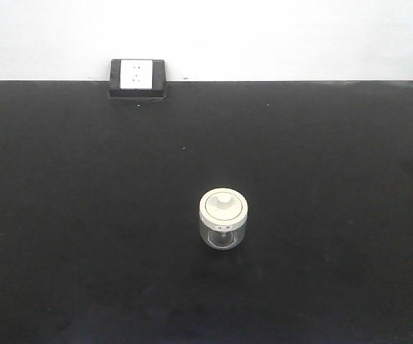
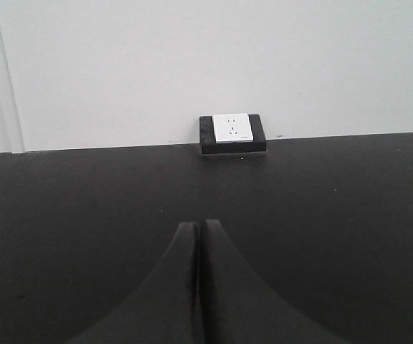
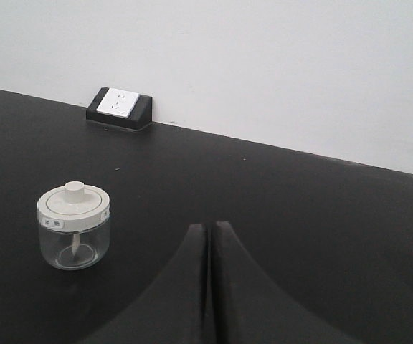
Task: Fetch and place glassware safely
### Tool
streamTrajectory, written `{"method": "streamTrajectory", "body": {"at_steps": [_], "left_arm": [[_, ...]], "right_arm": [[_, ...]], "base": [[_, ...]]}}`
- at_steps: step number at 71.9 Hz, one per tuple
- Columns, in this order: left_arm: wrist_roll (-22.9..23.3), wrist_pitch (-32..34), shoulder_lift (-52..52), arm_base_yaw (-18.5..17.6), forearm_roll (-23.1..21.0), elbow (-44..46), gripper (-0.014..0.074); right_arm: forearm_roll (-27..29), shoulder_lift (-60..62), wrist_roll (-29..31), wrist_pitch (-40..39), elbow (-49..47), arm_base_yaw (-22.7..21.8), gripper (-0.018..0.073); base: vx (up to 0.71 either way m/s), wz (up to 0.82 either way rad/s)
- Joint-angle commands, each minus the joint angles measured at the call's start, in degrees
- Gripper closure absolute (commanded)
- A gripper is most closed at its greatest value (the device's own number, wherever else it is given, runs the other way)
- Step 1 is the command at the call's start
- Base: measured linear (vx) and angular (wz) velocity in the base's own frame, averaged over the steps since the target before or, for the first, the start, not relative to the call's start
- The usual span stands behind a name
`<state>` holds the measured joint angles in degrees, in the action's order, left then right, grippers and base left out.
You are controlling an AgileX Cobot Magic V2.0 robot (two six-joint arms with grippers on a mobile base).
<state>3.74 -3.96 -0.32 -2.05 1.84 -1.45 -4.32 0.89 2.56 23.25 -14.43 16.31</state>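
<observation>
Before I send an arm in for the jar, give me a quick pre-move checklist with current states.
1. Jar upright on the table: ok.
2. Lid seated on the jar: ok.
3. Space around the jar clear; socket box sits far back by the wall: ok.
4. Right end effector open for the grasp: not ok, shut.
5. Left end effector open: not ok, shut.
6. Jar seen from the left wrist view: not ok, out of frame.
</observation>
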Motion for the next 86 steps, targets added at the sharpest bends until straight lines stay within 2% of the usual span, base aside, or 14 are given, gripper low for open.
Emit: {"method": "streamTrajectory", "body": {"at_steps": [1, 21, 34, 46, 59, 72, 86], "left_arm": [[0.4, 4.0, -1.1, 0.1, -0.5, -1.8, 0.0603], [0.4, 4.0, -1.1, 0.1, -0.5, -1.8, 0.0603], [0.4, 4.0, -1.1, 0.1, -0.5, -1.8, 0.0603], [0.4, 4.0, -1.1, 0.1, -0.5, -1.8, 0.0603], [0.4, 4.0, -1.1, 0.1, -0.5, -1.8, 0.0603], [0.4, 4.0, -1.1, 0.1, -0.5, -1.8, 0.0603], [0.4, 4.0, -1.1, 0.1, -0.5, -1.8, 0.0603]], "right_arm": [[-0.4, 0.0, -0.1, -4.6, -1.3, 0.0, 0.0567], [-1.5, 0.3, 0.6, -5.6, 0.9, -1.3, 0.0567], [-1.3, 0.3, 1.2, -12.2, 7.2, -7.8, 0.0567], [2.3, 0.3, 0.7, -20.1, 13.1, -13.0, 0.0567], [5.6, 0.3, 0.7, -23.8, 17.2, -18.1, 0.0567], [4.3, 0.3, -0.2, -23.2, 17.1, -18.6, 0.0567], [0.9, 0.3, -4.9, -23.2, 17.1, -18.6, 0.0567]], "base": [[0.0, 0.0], [0.0, 0.0], [0.0, 0.0], [0.0, 0.0], [0.0, 0.0], [0.0, 0.0], [0.0, 0.0]]}}
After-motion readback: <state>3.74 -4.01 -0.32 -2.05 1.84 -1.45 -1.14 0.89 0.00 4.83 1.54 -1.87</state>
